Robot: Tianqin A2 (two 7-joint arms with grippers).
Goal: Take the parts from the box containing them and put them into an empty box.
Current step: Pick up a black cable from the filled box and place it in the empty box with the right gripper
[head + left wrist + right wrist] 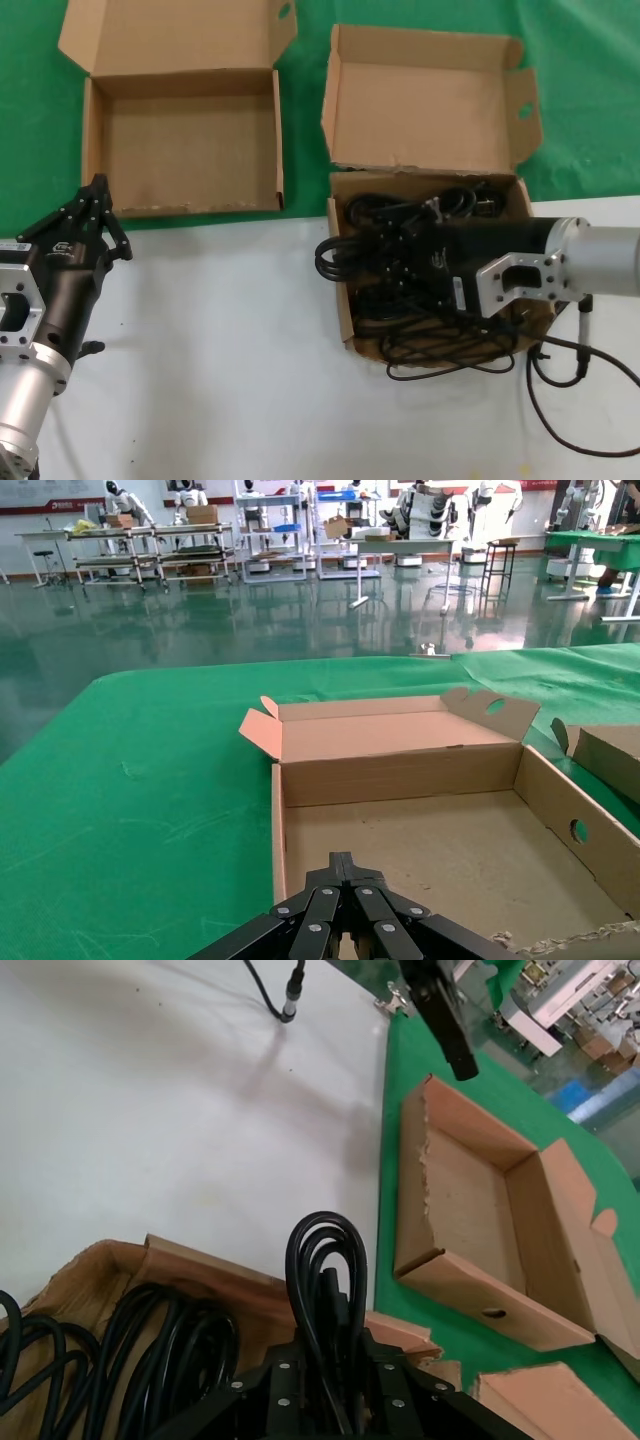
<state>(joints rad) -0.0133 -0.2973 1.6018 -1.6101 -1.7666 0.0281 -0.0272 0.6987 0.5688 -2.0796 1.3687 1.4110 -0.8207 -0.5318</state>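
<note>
1. Parts (440,335): several black cord bundles, count not determinable since they overlap; all but one lie in the right-hand box, with some loops spilling over its near wall onto the white table (230,340).
2. Boxes: two, both open with lids folded back. Empty box (190,150) sits at left on the green cloth (30,150); box containing the cords (345,300) sits at right, straddling the cloth and table edge.
3. Left gripper (97,190): parked just short of the empty box's near wall, fingers drawn together to a point, holding nothing.
4. Right gripper (372,258): low over the full box, closing on one looped cord bundle (325,1280) whose loop projects past the box's left wall. Its arm covers much of the box contents.
5. Surroundings: the right arm's own black cable with a metal connector hangs right of the full box.
6. Condition: the full box shows bent, ragged walls; the empty box has straight walls.
</note>
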